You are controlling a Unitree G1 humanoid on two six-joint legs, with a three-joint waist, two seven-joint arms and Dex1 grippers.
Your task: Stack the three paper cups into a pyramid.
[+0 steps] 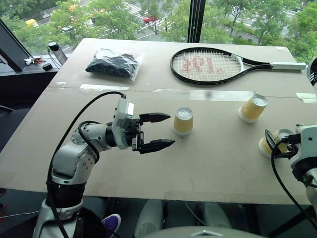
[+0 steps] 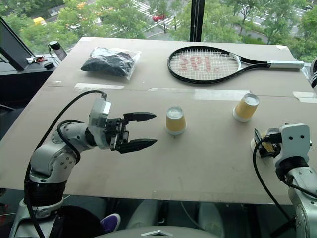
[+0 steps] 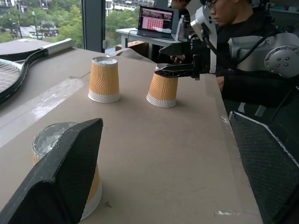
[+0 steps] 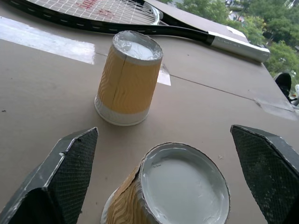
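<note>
Here, three upturned paper cups (image 1: 183, 121) apart, both end effectors (image 1: 157, 131) wide open, empty, laptop (image 3: 157, 21) in left wrist view.

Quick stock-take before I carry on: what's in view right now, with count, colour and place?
paper cups: 3, yellow-orange with white rims, all upside down and apart on the table; one mid-table, one further right toward the racket, one at the right edge
tennis racket: 1, black frame, white grip, far side of the table
plastic bag: 1, clear with dark contents, far left
table: 1, tan
laptop: 1, open, on a desk behind
person: 1, dark top, beyond the table
left gripper: fingers open, beside the mid-table cup, holding nothing
right gripper: fingers open on either side of the right-edge cup, not closed on it
</note>
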